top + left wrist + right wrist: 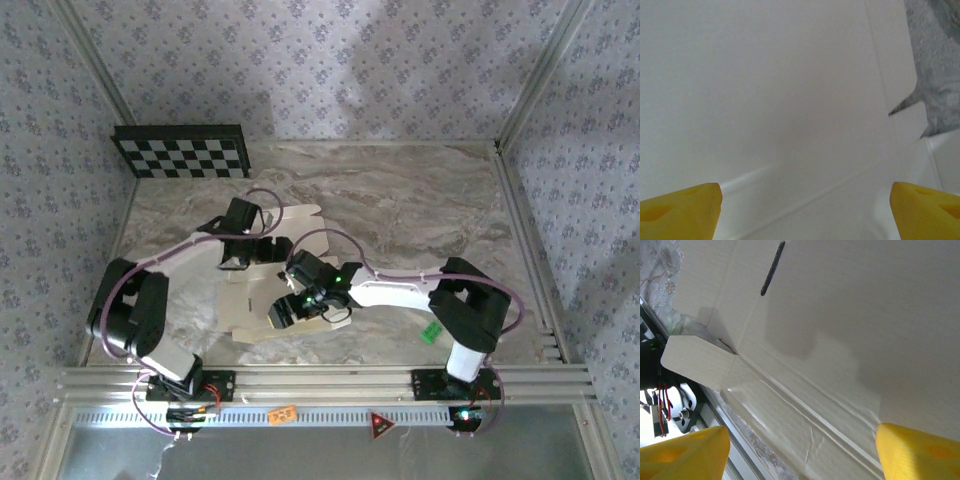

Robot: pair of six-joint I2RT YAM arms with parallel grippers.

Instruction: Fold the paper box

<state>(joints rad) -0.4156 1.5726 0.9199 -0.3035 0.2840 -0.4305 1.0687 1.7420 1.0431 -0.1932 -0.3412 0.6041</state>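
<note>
Closest in the overhead view runs a ribbed aluminium rail (330,380), with both arm bases bolted to it. At the far left, a black-and-white checkerboard panel (180,150) leans against the flower-patterned wall.

On the left-centre of the grey marbled worktop (430,210) lies the paper box (248,300), a flat die-cut sheet of thin, matte, pale cardboard with rounded flaps. Its near edge lies close to the rail and its far flaps reach toward the middle of the worktop.

The left hand (240,255) hangs over the far left part of the sheet. In the left wrist view its blunt yellow fingertips (680,210) sit at opposite bottom corners, so the left hand (802,214) stands wide apart with nothing between the fingers. Smooth cardboard (765,100) lies below, crossed by a raised fold line. Whether the fingertips touch it cannot be told.

The right hand (288,310) is over the near middle of the sheet. In its wrist view the fingers are also spread wide, and the right hand (802,455) grips nothing. The sheet (865,315) there shows a thin dark slot (772,268), creased score lines and a rounded flap (695,362) near the rail.

Right of the sheet the marble lies bare up to the frame, save a small green block (432,332) by the right arm's elbow.
</note>
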